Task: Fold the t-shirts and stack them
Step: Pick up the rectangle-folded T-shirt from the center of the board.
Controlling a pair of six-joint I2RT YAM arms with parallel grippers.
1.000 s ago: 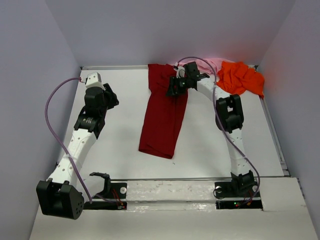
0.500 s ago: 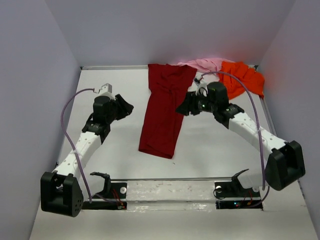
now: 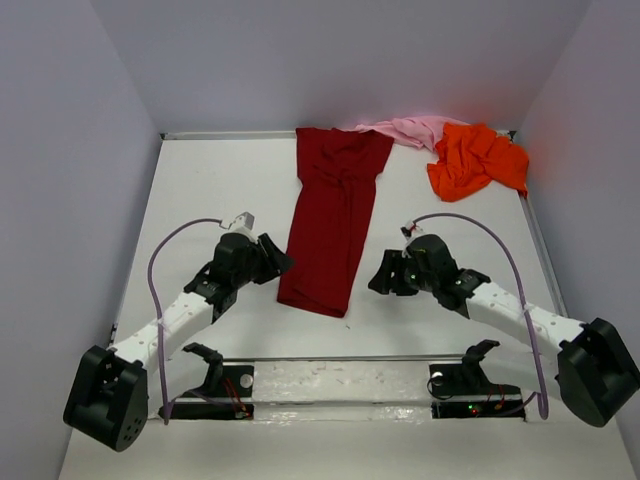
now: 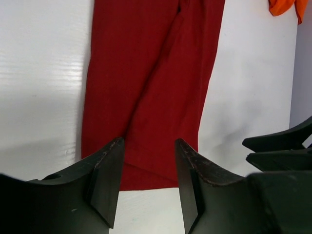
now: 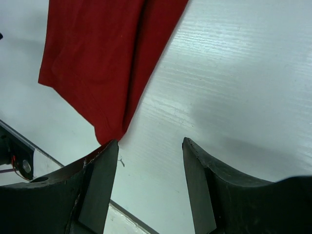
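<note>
Two sets of jaws gape empty either side of the crimson t-shirt, a long strip on the counter running away from the bases; its near hem lies between them, and I judge the left jaws closer.

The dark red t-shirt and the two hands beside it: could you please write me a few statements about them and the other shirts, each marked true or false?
1. The dark red t-shirt lies as a long narrow strip on the table. True.
2. The left hand is shut on the shirt's near hem. False: it is open and holds nothing, close to the near left corner.
3. The right hand is open, off the shirt's near right corner. True.
4. The orange t-shirt is stacked on the dark red one. False: it lies crumpled in the far right corner, apart from it.
5. The pale pink t-shirt lies at the far edge, beside the orange one. True.
</note>
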